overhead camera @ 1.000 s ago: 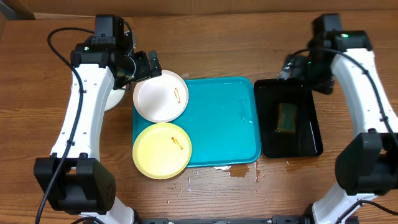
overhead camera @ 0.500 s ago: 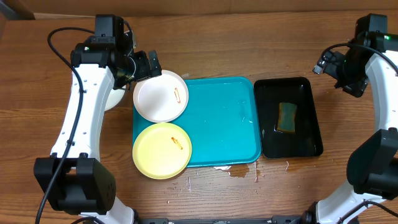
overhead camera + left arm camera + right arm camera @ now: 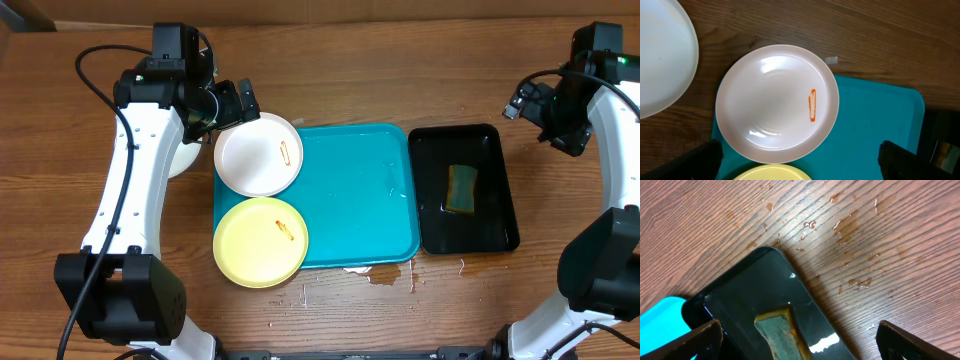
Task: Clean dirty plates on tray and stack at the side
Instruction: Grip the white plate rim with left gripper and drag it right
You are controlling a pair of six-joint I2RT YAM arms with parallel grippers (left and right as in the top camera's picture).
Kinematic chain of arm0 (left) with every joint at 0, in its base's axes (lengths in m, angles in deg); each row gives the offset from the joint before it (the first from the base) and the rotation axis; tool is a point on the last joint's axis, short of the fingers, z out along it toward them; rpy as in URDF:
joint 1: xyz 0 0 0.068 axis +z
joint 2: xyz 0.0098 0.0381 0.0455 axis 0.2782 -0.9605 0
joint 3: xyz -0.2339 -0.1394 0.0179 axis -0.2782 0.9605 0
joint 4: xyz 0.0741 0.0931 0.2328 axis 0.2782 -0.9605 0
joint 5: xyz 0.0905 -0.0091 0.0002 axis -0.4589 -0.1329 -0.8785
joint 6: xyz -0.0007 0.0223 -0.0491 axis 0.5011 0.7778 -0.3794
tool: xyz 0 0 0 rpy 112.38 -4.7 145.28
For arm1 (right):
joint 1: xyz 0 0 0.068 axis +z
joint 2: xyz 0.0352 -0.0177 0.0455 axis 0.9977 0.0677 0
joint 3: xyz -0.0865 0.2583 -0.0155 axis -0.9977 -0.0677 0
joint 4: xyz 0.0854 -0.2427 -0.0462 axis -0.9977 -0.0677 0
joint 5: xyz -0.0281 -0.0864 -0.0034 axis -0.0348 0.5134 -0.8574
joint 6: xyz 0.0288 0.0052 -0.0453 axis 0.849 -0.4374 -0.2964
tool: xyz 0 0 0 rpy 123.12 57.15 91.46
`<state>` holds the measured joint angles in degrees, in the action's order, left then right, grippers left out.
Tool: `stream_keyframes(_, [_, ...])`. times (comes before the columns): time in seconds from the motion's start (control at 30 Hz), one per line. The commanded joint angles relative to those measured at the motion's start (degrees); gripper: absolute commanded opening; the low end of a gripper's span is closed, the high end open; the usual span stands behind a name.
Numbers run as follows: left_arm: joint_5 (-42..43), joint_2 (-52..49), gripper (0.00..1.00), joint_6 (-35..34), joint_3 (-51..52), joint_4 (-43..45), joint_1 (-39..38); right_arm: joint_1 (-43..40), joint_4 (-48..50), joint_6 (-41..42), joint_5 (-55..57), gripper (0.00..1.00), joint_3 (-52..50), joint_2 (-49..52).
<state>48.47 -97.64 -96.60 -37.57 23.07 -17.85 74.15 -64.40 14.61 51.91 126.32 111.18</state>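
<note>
A white plate (image 3: 258,153) with an orange smear lies on the turquoise tray (image 3: 360,200) at its back left corner. A pale yellow plate (image 3: 260,241), also smeared, lies at the tray's front left corner and overhangs the rim. A second white plate (image 3: 183,158) sits on the table left of the tray, partly hidden by my left arm. My left gripper (image 3: 232,103) is open and empty above the back edge of the smeared white plate (image 3: 777,102). My right gripper (image 3: 522,100) is open and empty, behind and to the right of the black tray.
A narrow black tray (image 3: 495,215) holding water and a green-yellow sponge (image 3: 462,188) stands right of the turquoise tray. It also shows in the right wrist view (image 3: 740,295). Water drops lie on the wood near the tray's front edge (image 3: 385,275).
My right arm has swung from over the black tray's back edge out to the right and away from it, then stopped. The left arm and plates have not moved.
</note>
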Motion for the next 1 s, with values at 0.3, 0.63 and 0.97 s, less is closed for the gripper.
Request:
stream_keyframes(0.3, [-17.3, -3.7, 0.77, -8.5, 7.1, -4.7, 0.1, -0.1, 0.3, 0.0, 0.3, 1.0, 1.3, -0.4])
stream_keyframes(0.63, [-6.6, -6.7, 0.73, -1.3, 12.7, -8.5, 0.1, -0.1, 0.3, 0.0, 0.3, 1.0, 1.3, -0.4])
stream_keyframes(0.97, [-7.6, -6.4, 0.79, -1.2, 12.9, -6.8, 0.9, -0.1, 0.3, 0.0, 0.3, 1.0, 1.3, -0.4])
